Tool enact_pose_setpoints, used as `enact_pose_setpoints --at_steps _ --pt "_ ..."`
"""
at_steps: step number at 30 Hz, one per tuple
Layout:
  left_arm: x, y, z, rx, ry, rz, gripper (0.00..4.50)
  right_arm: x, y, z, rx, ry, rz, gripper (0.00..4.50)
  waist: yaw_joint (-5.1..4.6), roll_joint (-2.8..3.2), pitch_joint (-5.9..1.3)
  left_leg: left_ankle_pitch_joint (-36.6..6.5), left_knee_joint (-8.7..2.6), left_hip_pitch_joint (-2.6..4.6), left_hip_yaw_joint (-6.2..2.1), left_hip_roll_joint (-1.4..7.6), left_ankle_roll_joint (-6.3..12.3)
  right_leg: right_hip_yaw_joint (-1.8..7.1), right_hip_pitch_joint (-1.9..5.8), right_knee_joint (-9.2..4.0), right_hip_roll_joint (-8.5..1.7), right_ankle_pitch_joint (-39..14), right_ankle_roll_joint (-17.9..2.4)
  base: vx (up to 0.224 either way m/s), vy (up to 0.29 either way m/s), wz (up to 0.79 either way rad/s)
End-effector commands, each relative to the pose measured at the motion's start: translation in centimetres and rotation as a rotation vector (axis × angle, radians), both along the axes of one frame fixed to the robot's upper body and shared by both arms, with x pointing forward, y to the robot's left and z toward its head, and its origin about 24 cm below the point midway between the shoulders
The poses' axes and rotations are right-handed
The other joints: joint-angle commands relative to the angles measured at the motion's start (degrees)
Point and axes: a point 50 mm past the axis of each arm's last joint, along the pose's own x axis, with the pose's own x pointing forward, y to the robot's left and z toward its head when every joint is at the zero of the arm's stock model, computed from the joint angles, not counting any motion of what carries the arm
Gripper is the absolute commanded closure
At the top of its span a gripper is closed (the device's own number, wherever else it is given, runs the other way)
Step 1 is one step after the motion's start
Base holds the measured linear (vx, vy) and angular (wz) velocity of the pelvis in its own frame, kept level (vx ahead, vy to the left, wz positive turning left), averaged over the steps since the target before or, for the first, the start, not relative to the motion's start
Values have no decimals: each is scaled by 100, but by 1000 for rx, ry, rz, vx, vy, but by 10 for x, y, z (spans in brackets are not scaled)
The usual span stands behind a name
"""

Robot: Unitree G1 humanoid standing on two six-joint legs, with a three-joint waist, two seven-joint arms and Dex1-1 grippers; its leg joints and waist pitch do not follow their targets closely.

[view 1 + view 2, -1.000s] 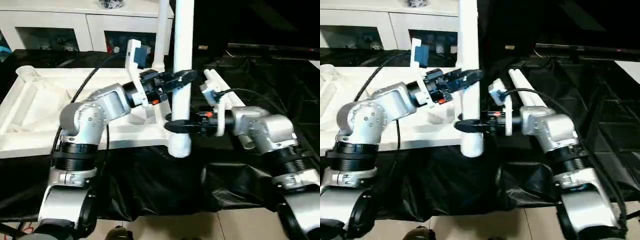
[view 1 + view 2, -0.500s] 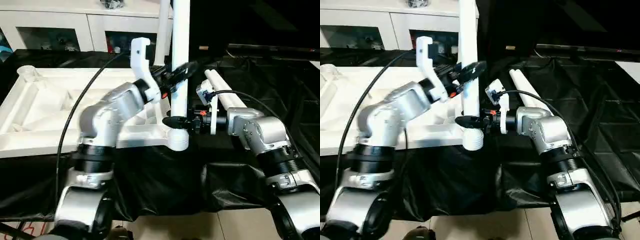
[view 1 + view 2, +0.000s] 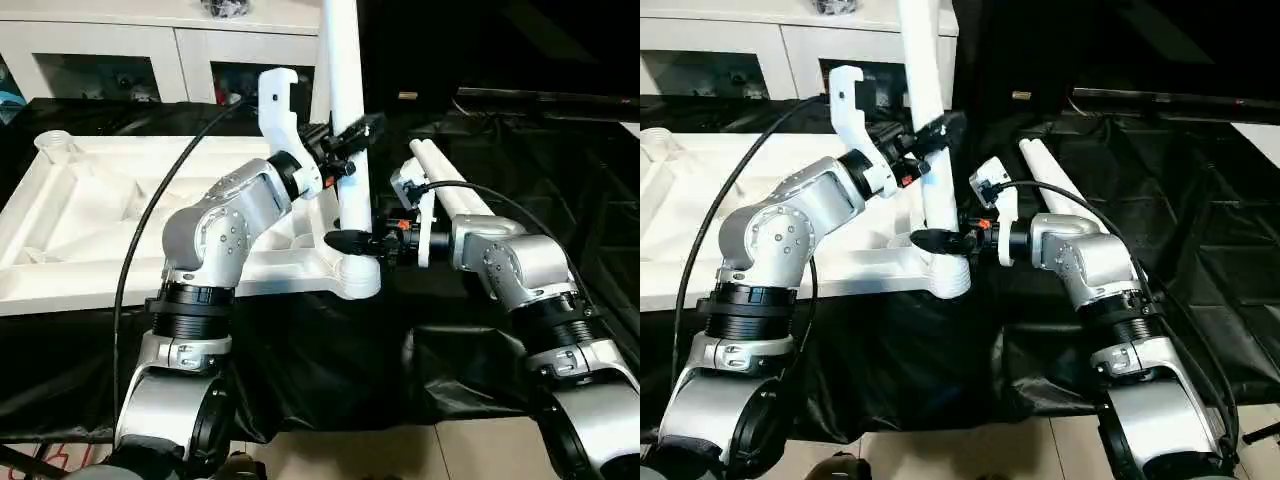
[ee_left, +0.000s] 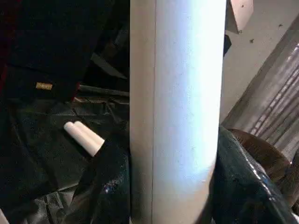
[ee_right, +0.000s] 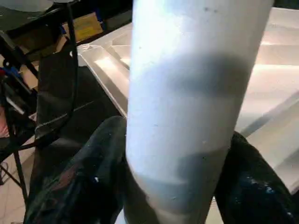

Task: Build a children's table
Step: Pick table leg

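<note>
Item: black sheeting (image 3: pixel 330 370), draping over the front edge of the desk nearest the robot.

Item: right tool (image 3: pixel 352 242), reaching in level from the right and standing around the foot of an upright white leg (image 3: pixel 345 150), a black finger on either side of the tube; whether it is actually pinching cannot be told.

Item: corner socket (image 3: pixel 357 278) of the table top (image 3: pixel 90 215), at the near right corner, receiving the lower end of that leg.

Item: left tool (image 3: pixel 350 138), clenching the same leg higher up, its fingers (image 4: pixel 110 186) pressing against both sides of the tube; the leg is leaning slightly and running out past the upper edge of view.

Item: table top, lying upside down on the desk to the left, ribbed underside facing up, another round socket (image 3: pixel 55 145) showing at its far left corner.

Item: two spare legs (image 3: pixel 450 185), lying side by side on the black sheet behind the right forearm.

Item: white cabinet (image 3: pixel 150 45) with glass doors, standing at the back.
</note>
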Motion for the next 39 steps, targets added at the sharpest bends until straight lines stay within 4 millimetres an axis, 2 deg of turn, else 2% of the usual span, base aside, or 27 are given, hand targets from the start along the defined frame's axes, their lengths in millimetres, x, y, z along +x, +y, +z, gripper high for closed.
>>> enact_pose_setpoints --at_steps 1,7,11,17,27,29,38,39 --pt "-2 -2 6 6 -36 -25 273 5 -8 9 -18 -33 -23 151 4 -43 -498 -1223 -384 180 -97 189 -26 186 278 -374 -282 -1274 -1074 0 0 0" --pt "-3 -3 7 36 -60 -65 273 1 -16 5 -60 10 30 152 12 -57 -502 -1157 -376 172 -94 188 16 190 293 -361 -280 -1195 -1062 0 0 0" --pt "-6 -6 8 42 -70 -96 273 -2 -15 -1 -81 30 50 152 5 -73 -496 -1129 -370 168 -87 188 47 189 287 -364 -285 -1204 -1119 0 0 0" --pt "-11 -11 9 46 -87 -155 273 -4 -11 -6 -80 47 66 152 7 -64 -497 -1153 -372 175 -92 198 30 188 283 -358 -289 -1240 -1146 0 0 0" --pt "-15 -13 9 54 -95 -203 273 -6 -10 -10 -92 70 84 152 9 -75 -499 -1113 -368 173 -88 193 41 193 285 -355 -287 -1237 -1121 0 0 0" --pt "-16 -14 9 54 -95 -209 273 -6 -10 -11 -91 73 86 181 8 -76 -503 -1065 -367 170 -89 195 53 192 289 -343 -286 -1156 -1145 0 0 0" --pt "-18 -15 9 52 -94 -232 273 -7 -9 -13 -85 83 91 237 9 -67 -497 -1145 -368 171 -90 192 34 191 288 -355 -286 -1250 -1128 0 0 0" --pt "-18 -15 9 54 -93 -233 273 -7 -9 -13 -82 86 92 254 8 -59 -499 -1136 -371 172 -94 195 31 191 287 -355 -289 -1242 -1130 0 0 0"
